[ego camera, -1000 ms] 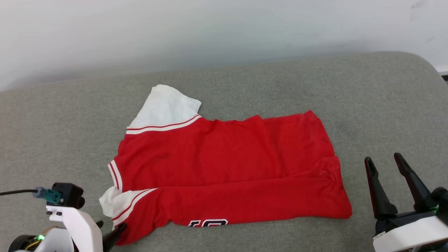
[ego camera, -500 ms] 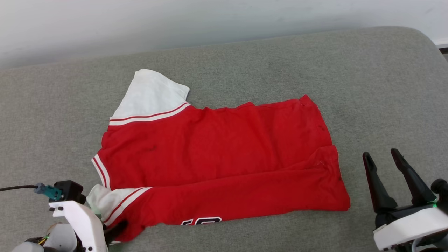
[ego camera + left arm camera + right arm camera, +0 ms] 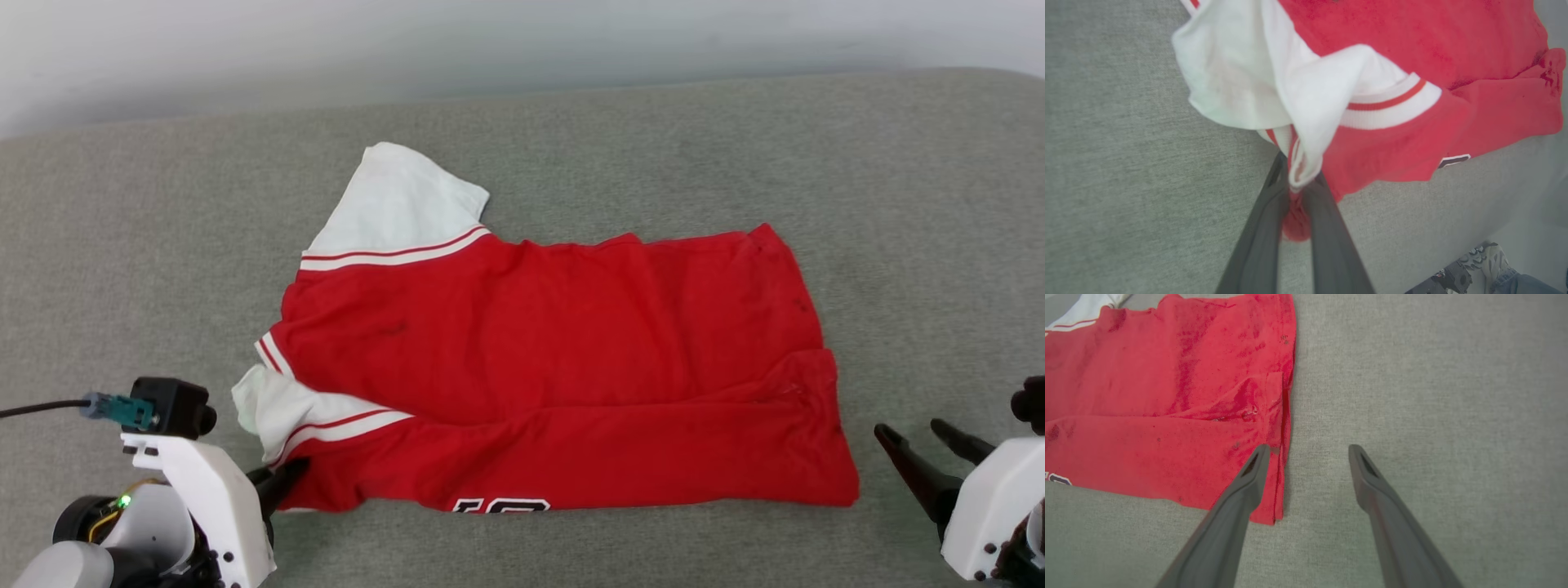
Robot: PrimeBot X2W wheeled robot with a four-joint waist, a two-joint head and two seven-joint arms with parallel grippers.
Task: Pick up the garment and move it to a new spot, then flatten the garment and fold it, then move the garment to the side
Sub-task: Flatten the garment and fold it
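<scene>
Garment [image 3: 555, 359]: a red shirt lying spread across the middle of the grey cushion [image 3: 735, 139], neck end to the left and bottom edge to the right. Its near long side is folded over the body.
Far sleeve [image 3: 400, 204]: white with red-and-white trim, flat, pointing far-left.
Near sleeve [image 3: 273, 408]: white, rumpled and bunched at the garment's near-left corner.
Numeral [image 3: 502, 506]: black and white, partly showing along the near edge.
Left gripper [image 3: 1296, 183]: at the garment's near-left corner, fingers pressed almost together and pinching a wad of white sleeve and red cloth.
Right gripper [image 3: 1308, 451]: near right, just beside the garment's near-right corner, fingers spread wide with only cushion between them. In its wrist view one fingertip overlaps the red edge; contact cannot be told.
Wall [image 3: 408, 49]: pale, beyond the cushion's far edge.
Person: a shoe [image 3: 1488, 255] and a denim leg show past the cushion's edge in the left wrist view.
</scene>
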